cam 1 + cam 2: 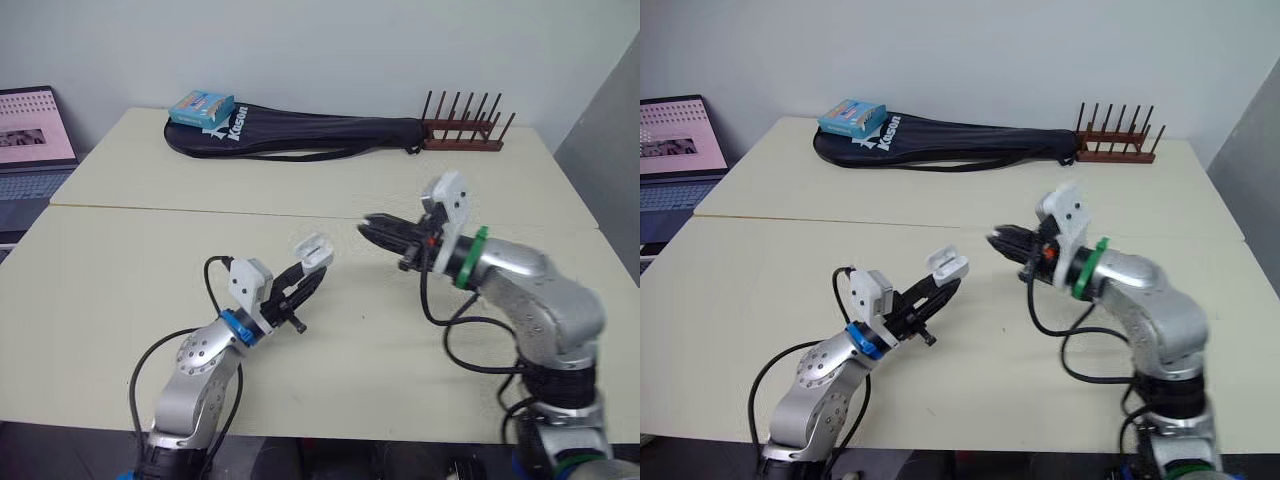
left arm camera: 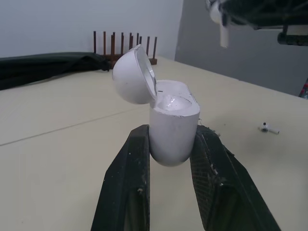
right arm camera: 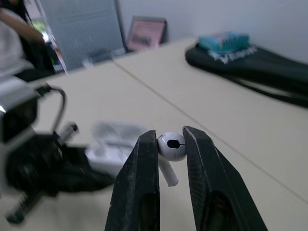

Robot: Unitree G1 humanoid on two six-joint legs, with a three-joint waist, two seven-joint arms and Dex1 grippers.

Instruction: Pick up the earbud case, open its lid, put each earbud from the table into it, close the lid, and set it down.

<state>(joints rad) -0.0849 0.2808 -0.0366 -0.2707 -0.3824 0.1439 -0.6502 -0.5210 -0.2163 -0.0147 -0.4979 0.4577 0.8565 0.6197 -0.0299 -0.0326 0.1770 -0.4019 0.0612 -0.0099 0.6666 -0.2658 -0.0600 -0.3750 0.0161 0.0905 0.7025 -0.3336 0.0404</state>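
The left gripper (image 1: 312, 270) is clamped narrow on the lower body of the earbud case (image 2: 173, 130), holding it upright above the table (image 1: 150, 260) with its lid (image 2: 134, 74) swung back and the sockets showing. The right gripper (image 3: 171, 139) hangs near the case without touching it, pinching one earbud (image 3: 172, 146) by its round head with the stem hanging free below. A second earbud (image 2: 268, 128) lies on the table apart from the case. Both case and buds look like light, hard, glossy plastic, so probably slippery under the black fingers. The rounded head could twist or pop out of a pinch, so a grip on the head with the stem clear suits seating it. The case is best held low on its sides, clear of hinge and mouth
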